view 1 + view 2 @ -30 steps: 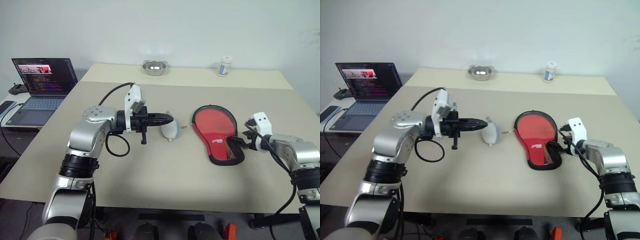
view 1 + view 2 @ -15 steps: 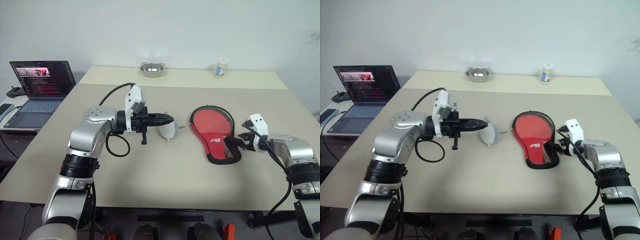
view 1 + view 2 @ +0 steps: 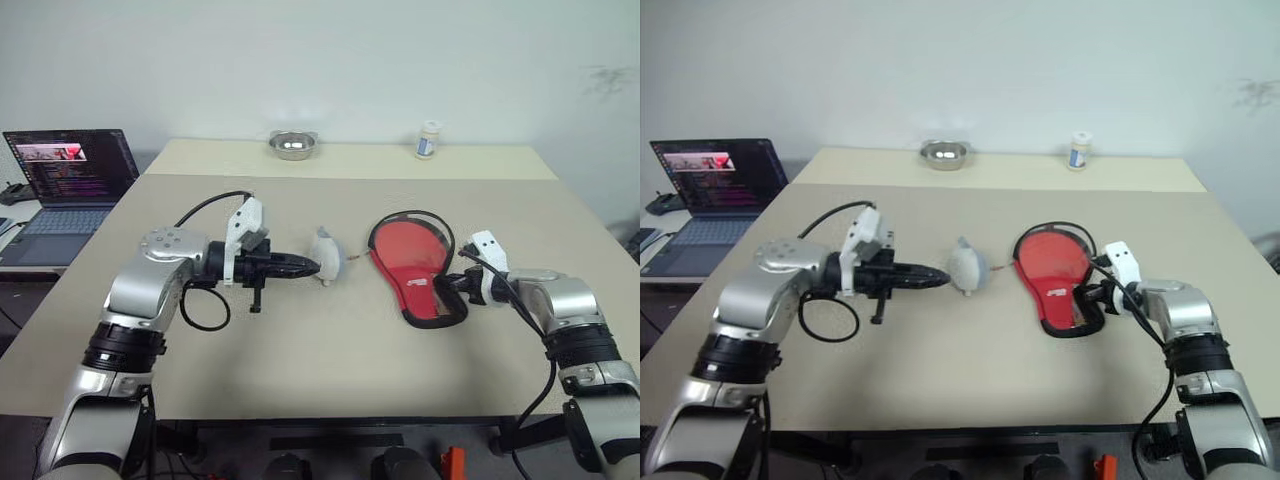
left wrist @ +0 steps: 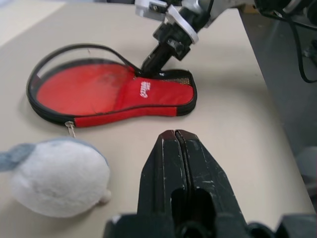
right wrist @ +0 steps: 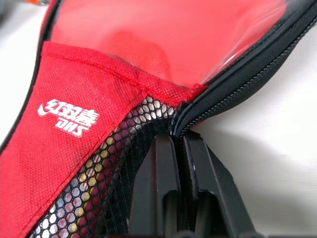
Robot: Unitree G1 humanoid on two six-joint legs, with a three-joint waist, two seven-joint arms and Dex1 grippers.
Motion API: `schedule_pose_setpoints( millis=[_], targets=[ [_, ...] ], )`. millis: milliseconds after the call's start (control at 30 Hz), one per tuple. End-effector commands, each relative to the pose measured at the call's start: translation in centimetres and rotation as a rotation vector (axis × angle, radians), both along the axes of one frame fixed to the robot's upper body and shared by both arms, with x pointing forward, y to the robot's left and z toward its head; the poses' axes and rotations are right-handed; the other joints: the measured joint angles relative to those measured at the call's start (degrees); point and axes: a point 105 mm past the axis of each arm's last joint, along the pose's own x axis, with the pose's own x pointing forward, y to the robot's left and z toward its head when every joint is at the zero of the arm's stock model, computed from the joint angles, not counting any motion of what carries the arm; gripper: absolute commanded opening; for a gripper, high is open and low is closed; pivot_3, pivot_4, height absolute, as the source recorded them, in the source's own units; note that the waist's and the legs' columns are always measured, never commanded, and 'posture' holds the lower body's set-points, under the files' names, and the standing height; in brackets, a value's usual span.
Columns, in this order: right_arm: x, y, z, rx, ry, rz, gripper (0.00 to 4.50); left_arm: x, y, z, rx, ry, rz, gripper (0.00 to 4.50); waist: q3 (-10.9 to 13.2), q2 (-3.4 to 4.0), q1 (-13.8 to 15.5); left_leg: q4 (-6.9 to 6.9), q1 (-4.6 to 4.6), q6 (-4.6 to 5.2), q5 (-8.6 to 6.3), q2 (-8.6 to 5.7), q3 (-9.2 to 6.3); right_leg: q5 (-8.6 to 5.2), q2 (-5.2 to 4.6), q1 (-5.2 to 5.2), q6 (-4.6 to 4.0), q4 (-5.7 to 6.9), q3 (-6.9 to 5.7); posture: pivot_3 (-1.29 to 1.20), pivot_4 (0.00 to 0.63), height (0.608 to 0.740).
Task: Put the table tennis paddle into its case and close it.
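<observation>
The case [image 3: 418,287] lies open on the table, red side up with its white logo and black mesh pocket. Inside its raised black zip rim lies the table tennis paddle [image 4: 84,90], smooth round red face up, with the handle hidden under the pocket. My right gripper [image 3: 449,290] is shut on the case's black zip edge beside the mesh at the narrow end; its fingers [image 5: 163,163] pinch that edge. My left gripper [image 3: 303,266] is shut with nothing in it, level over the table. Its tip points at the pale grey plush toy [image 3: 325,258] left of the case.
The grey plush toy lies on the table by the case's zip. A metal bowl [image 3: 292,145] and a small bottle [image 3: 428,140] stand at the table's far edge. An open laptop [image 3: 65,178] sits on a side table to the left.
The camera has shifted. My right gripper went from open to shut on the case's zip edge, moving in toward the case. My left hand drew back a little to the left.
</observation>
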Motion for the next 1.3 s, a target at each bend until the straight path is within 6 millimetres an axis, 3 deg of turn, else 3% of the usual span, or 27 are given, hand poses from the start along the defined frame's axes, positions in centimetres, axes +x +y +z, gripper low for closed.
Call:
schedule_pose_setpoints(
  millis=[33, 267, 433, 567, 867, 1067, 1300],
  targets=[
    [-1.8, 5.2, 0.5, 0.108, 0.021, 0.133, 0.02, -0.9, -0.1, 1.4, 0.001, -0.043, -0.052, 0.0, 0.0, 0.01, -0.24, -0.03, -0.01, -0.01, 0.0, 0.06, 0.0, -0.02, 0.07, -0.05, -0.04, 0.03, 0.01, 0.0, 0.15, 0.74],
    [-4.7, 10.2, 0.5, 0.177, 0.041, 0.213, 0.02, -1.7, 0.0, 1.1, 0.029, -0.016, -0.095, 0.0, 0.02, 0.03, -0.63, -0.19, -0.01, -0.13, -0.07, 0.76, 0.01, -0.14, 0.82, -0.29, -0.24, 0.1, 0.01, 0.0, 0.15, 0.74],
    [-6.5, 12.1, -0.1, 0.189, 0.062, 0.246, 0.02, -2.3, 0.0, 0.7, 0.035, 0.008, -0.111, 0.0, 0.02, 0.03, -0.64, -0.72, -0.07, -0.57, 0.2, 0.78, 0.09, -0.18, 0.9, -0.66, -0.35, 0.12, 0.09, 0.0, 0.15, 0.74],
    [-7.9, 11.7, -0.6, 0.184, 0.079, 0.241, 0.02, -2.8, -0.1, 0.3, 0.039, 0.026, -0.126, 0.0, 0.02, 0.03, -0.63, -0.8, -0.08, -0.59, 0.19, 0.79, 0.1, -0.21, 0.91, -0.68, -0.63, 0.1, 0.07, 0.0, 0.15, 0.74],
    [-11.2, 7.9, -0.9, 0.091, 0.097, 0.229, 0.02, -3.4, -0.3, -0.2, 0.053, 0.049, -0.155, 0.0, 0.02, 0.02, 0.25, -0.79, -0.12, -0.79, 0.06, 0.69, 0.13, -0.45, 0.91, -0.67, -0.45, 0.02, 0.06, 0.0, 0.15, 0.74],
    [-11.7, 6.7, -0.7, 0.077, 0.101, 0.201, 0.02, -3.4, -0.4, -0.4, 0.057, 0.055, -0.166, 0.0, 0.01, 0.01, 0.38, -0.77, -0.12, -0.79, 0.06, 0.64, 0.13, -0.46, 0.91, -0.64, -0.43, 0.0, 0.06, 0.0, 0.15, 0.74],
    [-12.3, 6.7, -0.5, 0.104, 0.099, 0.17, 0.02, -3.3, -0.4, -0.5, 0.057, 0.053, -0.167, 0.0, 0.01, 0.01, 0.39, -0.78, -0.13, -0.79, 0.06, 0.66, 0.1, -0.46, 0.91, -0.64, -0.43, -0.01, 0.04, 0.0, 0.15, 0.74]
  ],
)
